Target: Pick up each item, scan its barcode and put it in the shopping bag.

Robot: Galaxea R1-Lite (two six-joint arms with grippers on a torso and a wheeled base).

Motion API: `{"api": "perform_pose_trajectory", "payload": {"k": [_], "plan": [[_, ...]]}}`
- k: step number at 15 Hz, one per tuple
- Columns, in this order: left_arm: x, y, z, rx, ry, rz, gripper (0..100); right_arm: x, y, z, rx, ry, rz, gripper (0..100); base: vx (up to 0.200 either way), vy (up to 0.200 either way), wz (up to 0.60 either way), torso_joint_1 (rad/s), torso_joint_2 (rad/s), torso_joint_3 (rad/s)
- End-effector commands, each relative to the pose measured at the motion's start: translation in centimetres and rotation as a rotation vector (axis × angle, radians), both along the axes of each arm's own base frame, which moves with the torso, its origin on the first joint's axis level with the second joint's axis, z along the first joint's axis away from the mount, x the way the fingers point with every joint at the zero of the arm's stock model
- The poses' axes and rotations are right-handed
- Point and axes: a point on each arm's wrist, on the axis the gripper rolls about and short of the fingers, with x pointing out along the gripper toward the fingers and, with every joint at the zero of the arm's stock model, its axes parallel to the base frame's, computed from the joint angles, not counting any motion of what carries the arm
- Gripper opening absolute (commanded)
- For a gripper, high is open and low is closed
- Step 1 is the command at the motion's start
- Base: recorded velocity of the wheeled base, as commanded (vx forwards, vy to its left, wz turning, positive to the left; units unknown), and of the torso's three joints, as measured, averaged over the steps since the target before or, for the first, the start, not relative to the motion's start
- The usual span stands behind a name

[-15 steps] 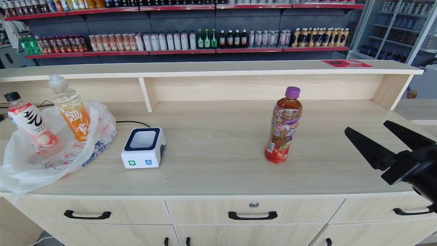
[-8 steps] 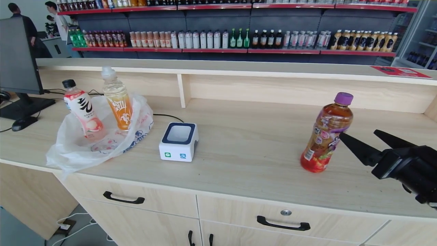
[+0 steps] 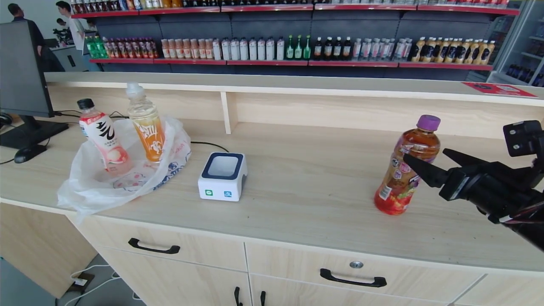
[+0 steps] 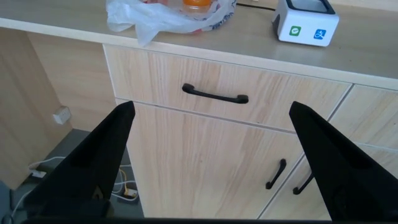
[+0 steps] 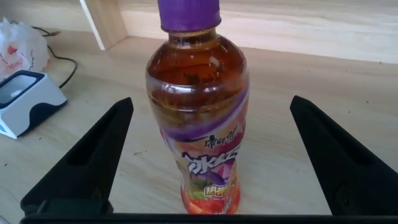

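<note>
Shopping bag (image 3: 80,193): white plastic, lying open at the left of the head frame on the surface (image 3: 306,199). It is holding two upright bottles, a pink-and-white bottle (image 3: 102,138) with a black cap and an orange drink bottle (image 3: 145,123) with a white cap.
Tea bottle (image 3: 406,170): standing upright at frame right, showing purple cap, amber liquid and red-purple label.
Right hand (image 3: 426,155): spreading open, the tea bottle standing between its fingers.
Left hand (image 4: 211,106): hanging open before the drawers.

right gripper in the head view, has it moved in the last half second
Yes. The right gripper has shifted left toward the purple-capped bottle, which stands where it stood; one of its open jaws now overlaps it.
</note>
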Motion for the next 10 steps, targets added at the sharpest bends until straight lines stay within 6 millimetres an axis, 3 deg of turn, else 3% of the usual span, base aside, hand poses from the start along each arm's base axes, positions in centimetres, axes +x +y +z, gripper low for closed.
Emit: {"api": "perform_pose_trajectory", "payload": {"k": [1, 10], "plan": [[0.0, 0.0, 0.0, -0.001, 0.001, 0.001, 100, 0.2, 0.0, -0.8, -0.008, 0.030, 0.000, 100, 0.000, 0.000, 0.00, 0.000, 0.00, 0.000], [0.0, 0.0, 0.0, -0.001, 0.001, 0.000, 100, 1.2, 0.1, -2.6, -0.086, 0.036, -0.044, 100, 0.000, 0.000, 0.00, 0.000, 0.00, 0.000]]}}
